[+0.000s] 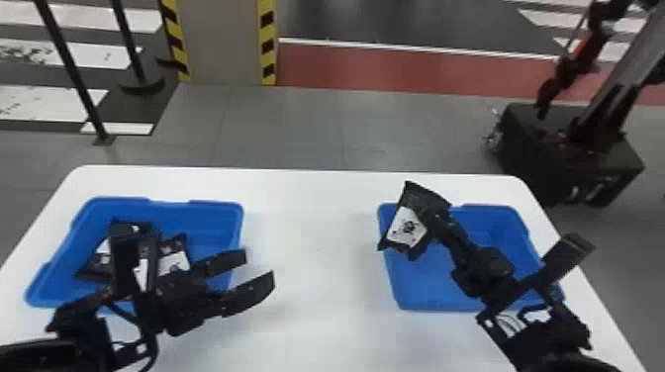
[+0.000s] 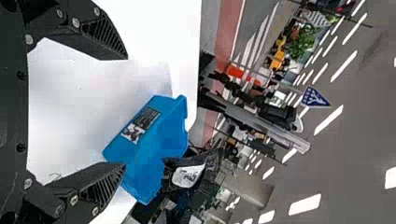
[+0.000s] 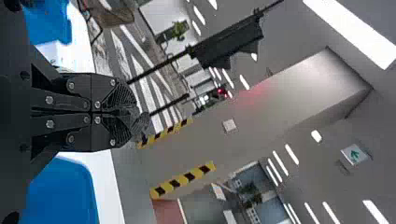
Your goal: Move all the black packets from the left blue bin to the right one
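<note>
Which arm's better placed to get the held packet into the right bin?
Right: its claw is shut on the black packet, seen at the left rim of the right blue bin, so probably a small shift and release. The left claw is open and empty, at the right edge of the left blue bin.

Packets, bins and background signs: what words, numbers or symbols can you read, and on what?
No words or numbers legible.
Held packet: print too blurred.
Packets in left bin: too small.
Label on right bin: too small.
Blue sign: white symbol, meaning unclear.
White sign: green arrow-like symbol.
</note>
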Action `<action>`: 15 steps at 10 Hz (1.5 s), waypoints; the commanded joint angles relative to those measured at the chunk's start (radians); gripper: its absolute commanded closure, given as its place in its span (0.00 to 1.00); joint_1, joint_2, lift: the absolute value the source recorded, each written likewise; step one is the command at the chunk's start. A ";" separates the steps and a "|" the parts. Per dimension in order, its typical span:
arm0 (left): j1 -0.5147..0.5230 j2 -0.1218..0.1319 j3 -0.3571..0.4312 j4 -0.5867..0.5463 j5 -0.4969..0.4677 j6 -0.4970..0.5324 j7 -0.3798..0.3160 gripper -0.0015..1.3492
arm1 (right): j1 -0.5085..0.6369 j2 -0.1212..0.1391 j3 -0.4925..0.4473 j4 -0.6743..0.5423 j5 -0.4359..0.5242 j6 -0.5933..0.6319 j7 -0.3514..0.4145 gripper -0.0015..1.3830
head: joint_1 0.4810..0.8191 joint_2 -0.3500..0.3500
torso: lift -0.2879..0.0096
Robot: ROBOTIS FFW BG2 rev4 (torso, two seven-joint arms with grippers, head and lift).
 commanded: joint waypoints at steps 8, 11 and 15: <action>0.114 -0.001 0.318 -0.227 -0.171 0.058 0.093 0.13 | 0.019 -0.051 -0.064 0.008 0.073 0.033 -0.096 0.14 | 0.63 0.47 | 0.60; 0.085 0.000 0.316 -0.200 -0.221 0.161 0.161 0.13 | 0.093 -0.028 -0.063 -0.095 0.053 0.033 -0.073 0.18 | 0.63 0.58 | 0.60; -0.004 0.002 0.289 -0.138 -0.275 0.291 0.232 0.14 | 0.169 -0.026 -0.064 -0.139 0.011 0.043 -0.071 0.18 | 0.63 0.65 | 0.60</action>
